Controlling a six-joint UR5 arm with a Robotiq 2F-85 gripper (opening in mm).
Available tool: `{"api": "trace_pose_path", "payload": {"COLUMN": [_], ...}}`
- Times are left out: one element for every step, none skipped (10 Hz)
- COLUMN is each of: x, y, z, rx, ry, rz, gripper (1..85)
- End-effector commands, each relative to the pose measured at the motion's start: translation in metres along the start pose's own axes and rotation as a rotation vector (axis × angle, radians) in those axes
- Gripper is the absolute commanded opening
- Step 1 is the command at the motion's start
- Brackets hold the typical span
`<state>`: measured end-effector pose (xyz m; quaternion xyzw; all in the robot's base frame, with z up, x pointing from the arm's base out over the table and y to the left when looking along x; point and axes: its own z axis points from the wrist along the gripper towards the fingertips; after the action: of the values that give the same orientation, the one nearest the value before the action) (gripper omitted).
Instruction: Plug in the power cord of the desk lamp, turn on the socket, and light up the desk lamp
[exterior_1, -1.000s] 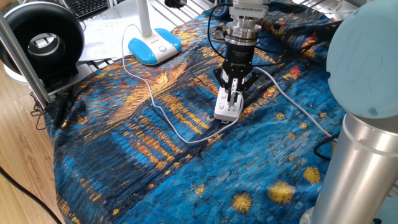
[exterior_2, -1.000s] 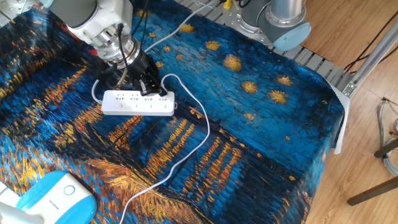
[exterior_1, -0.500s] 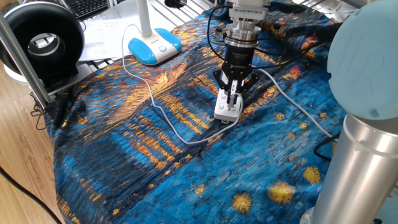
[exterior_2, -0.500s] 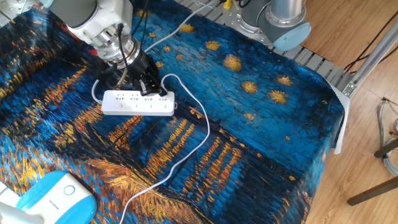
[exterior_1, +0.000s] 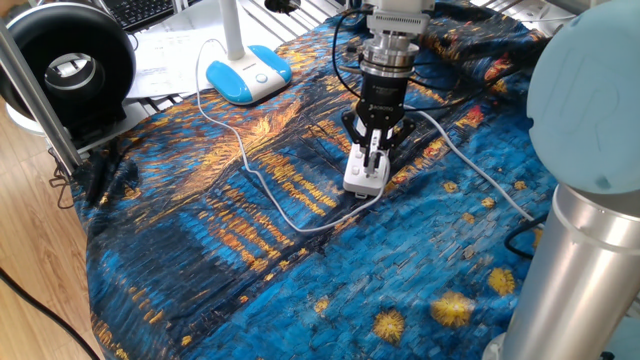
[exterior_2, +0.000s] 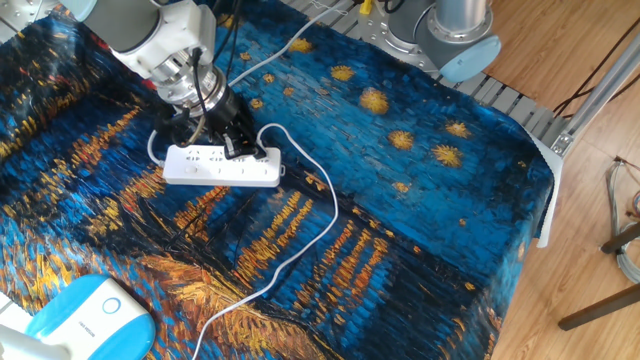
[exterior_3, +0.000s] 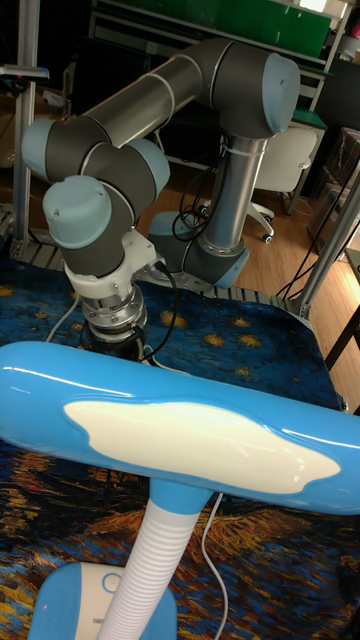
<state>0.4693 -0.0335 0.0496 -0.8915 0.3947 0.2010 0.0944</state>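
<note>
— Where is the black two-finger hand (exterior_1: 374, 152)?

— Right over the white elongated power strip (exterior_2: 222, 166), which lies flat on the desk's blue-and-gold painted cloth (exterior_1: 250, 250). The fingers point down at the strip's top face, at the end away from the arm's wrist.

— Does it have hold of anything?

— Something small and white sits between the fingers, which stand close together. Whether that is the plug or part of the strip, I cannot tell.

— And the thin white power cord (exterior_2: 325, 200)?

— It loops out from the strip beside the hand, curves across the cloth and runs toward the light-blue and white desk lamp (exterior_1: 247, 72) at the desk's far corner. In the tall fixed view the lamp's blue head (exterior_3: 180, 428) hides the strip.

— Anything else nearby?

— A black ring-shaped device (exterior_1: 70, 70) stands off the cloth, well apart from the strip.
</note>
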Motion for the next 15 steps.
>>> {"api": "trace_pose_path", "payload": {"x": [-0.002, -0.001, 0.0, 0.001, 0.003, 0.003, 0.004, 0.004, 0.005, 0.007, 0.007, 0.008, 0.008, 0.008, 0.012], "y": [-0.004, -0.004, -0.004, -0.005, -0.005, -0.005, -0.005, -0.006, -0.007, -0.008, -0.01, -0.01, -0.01, -0.009, -0.008], "z": [0.0, 0.0, 0.001, 0.002, 0.003, 0.004, 0.004, 0.005, 0.005, 0.006, 0.007, 0.008, 0.008, 0.008, 0.009], "rx": [0.015, 0.015, 0.015, 0.017, 0.019, 0.021, 0.02, 0.019, 0.022, 0.023, 0.028, 0.03, 0.031, 0.03, 0.029], "ry": [-0.007, -0.005, -0.003, -0.003, 0.0, -0.001, 0.003, 0.004, 0.008, 0.009, 0.009, 0.01, 0.011, 0.012, 0.029], "rz": [0.008, 0.009, 0.011, 0.01, 0.007, 0.007, 0.007, 0.008, 0.008, 0.008, 0.006, 0.006, 0.009, 0.011, 0.013], "gripper": [1.3, 1.3, 1.3, 1.3, 1.3, 1.3, 1.3, 1.3, 1.3, 1.3, 1.3, 1.3, 1.3, 1.3, 1.3]}}
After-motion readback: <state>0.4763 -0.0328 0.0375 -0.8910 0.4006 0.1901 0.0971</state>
